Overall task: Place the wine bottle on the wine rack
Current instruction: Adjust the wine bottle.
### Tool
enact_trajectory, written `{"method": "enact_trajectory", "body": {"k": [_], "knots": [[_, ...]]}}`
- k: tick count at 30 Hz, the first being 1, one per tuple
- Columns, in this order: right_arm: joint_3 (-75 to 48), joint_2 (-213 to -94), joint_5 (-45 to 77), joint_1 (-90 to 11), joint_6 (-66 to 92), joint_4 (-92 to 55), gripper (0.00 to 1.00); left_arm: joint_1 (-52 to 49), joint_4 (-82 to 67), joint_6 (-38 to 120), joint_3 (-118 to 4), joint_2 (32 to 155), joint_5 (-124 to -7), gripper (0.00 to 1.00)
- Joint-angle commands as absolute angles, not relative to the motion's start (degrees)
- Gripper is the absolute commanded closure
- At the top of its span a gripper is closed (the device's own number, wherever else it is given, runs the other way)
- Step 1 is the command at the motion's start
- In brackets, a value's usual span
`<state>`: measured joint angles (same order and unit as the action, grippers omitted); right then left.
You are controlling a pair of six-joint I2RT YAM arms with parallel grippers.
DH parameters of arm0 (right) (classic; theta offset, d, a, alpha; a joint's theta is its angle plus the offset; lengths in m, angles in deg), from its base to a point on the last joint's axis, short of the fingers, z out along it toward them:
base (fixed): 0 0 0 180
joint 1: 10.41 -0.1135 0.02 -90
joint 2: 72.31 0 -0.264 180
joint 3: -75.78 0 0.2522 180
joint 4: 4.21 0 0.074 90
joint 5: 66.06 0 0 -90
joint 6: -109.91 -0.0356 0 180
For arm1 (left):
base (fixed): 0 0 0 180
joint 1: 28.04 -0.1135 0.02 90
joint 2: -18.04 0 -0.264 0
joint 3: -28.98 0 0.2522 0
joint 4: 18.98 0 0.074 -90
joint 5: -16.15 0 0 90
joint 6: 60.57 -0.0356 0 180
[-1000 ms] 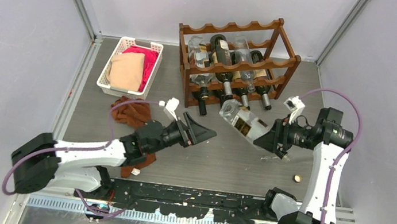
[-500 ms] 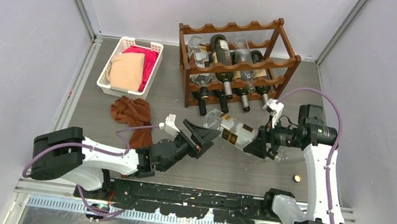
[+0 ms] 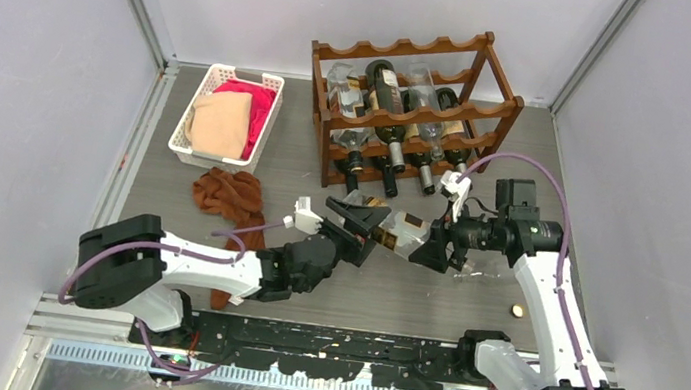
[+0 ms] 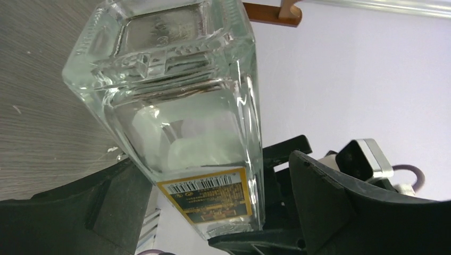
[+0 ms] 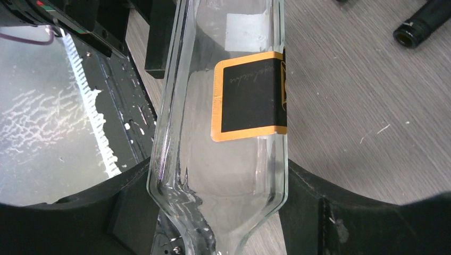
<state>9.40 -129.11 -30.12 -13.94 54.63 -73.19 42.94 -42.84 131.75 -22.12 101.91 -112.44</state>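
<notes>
A clear square-sided wine bottle (image 3: 402, 229) with a black and orange label hangs above the table, lying almost level in front of the wine rack (image 3: 404, 102). My right gripper (image 3: 435, 247) is shut on the bottle's shoulder (image 5: 228, 53), with both pads pressed against the glass. At the other end, my left gripper (image 3: 358, 225) stands open around the bottle's base (image 4: 175, 79), and a gap shows on its right-hand finger's side. The dark wooden rack holds several bottles in its upper and lower tiers.
A white basket (image 3: 237, 71) with pink and beige cloths sits at the back left. A brown cloth (image 3: 231, 192) lies on the table by the left arm. A small cork (image 3: 516, 309) lies near the right arm. Necks of racked bottles (image 5: 425, 21) stick out toward me.
The right arm carried the bottle leftward and lower. The left arm swung right and forward until its widened jaws straddle the bottle's base.
</notes>
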Motion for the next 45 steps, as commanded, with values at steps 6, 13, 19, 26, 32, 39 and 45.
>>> {"method": "enact_trajectory", "body": {"k": [6,13,19,26,32,39,45], "knots": [[10.1,-127.0,-32.7,-19.8,55.1,-65.7,0.98,42.5,-49.7,133.1,-24.6,106.9,-116.3,0.59],[10.4,-128.5,-32.4,-20.0,51.4,-66.3,0.58,42.5,-65.5,126.7,-21.2,109.7,-116.7,1.00],[9.0,-130.9,-31.0,-19.9,45.9,-66.1,0.01,42.4,-77.1,124.2,-18.9,111.7,-118.8,1.00],[10.7,-128.8,-28.9,-19.9,45.3,-64.3,0.00,42.1,-79.9,123.8,-16.6,111.0,-120.1,1.00],[13.7,-128.9,-28.3,-19.8,47.4,-63.1,0.00,41.8,-81.9,123.2,-16.0,110.5,-120.5,1.00],[17.3,-126.7,-29.9,-19.9,48.1,-58.4,0.01,41.7,-84.7,123.1,-15.7,111.1,-121.2,1.00],[17.7,-126.6,-30.3,-19.9,45.4,-55.0,0.12,41.6,-84.5,123.1,-16.3,111.2,-121.1,1.00]]}}
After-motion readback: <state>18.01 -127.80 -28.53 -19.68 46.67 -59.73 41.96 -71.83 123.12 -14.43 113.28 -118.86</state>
